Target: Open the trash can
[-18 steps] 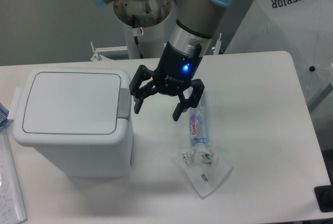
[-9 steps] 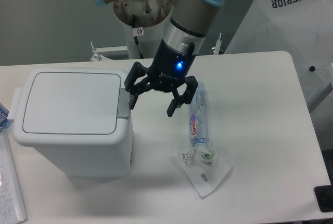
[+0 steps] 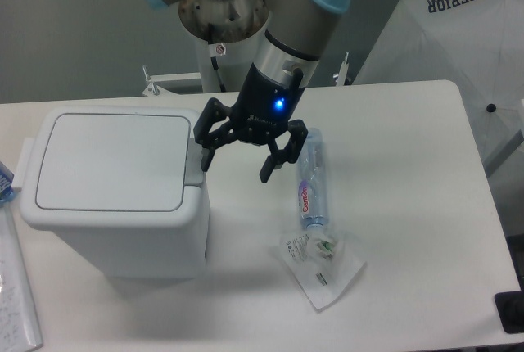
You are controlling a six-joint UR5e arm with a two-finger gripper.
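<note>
The white trash can (image 3: 115, 192) stands at the left of the table with its flat lid (image 3: 110, 160) closed. A grey push-button tab (image 3: 195, 164) sits on its right rim. My gripper (image 3: 236, 168) hangs open just right of that tab, with the left fingertip (image 3: 205, 160) right beside or touching the tab and the right fingertip (image 3: 267, 174) over the bare table. Nothing is between the fingers.
A clear plastic bottle (image 3: 311, 184) lies on the table just right of the gripper. A crumpled transparent bag (image 3: 321, 259) lies in front of it. Papers (image 3: 16, 286) sit at the left edge, a dark object (image 3: 510, 311) at the bottom right corner.
The gripper has moved left and slightly up toward the bin's grey tab, staying open. The lid has not moved.
</note>
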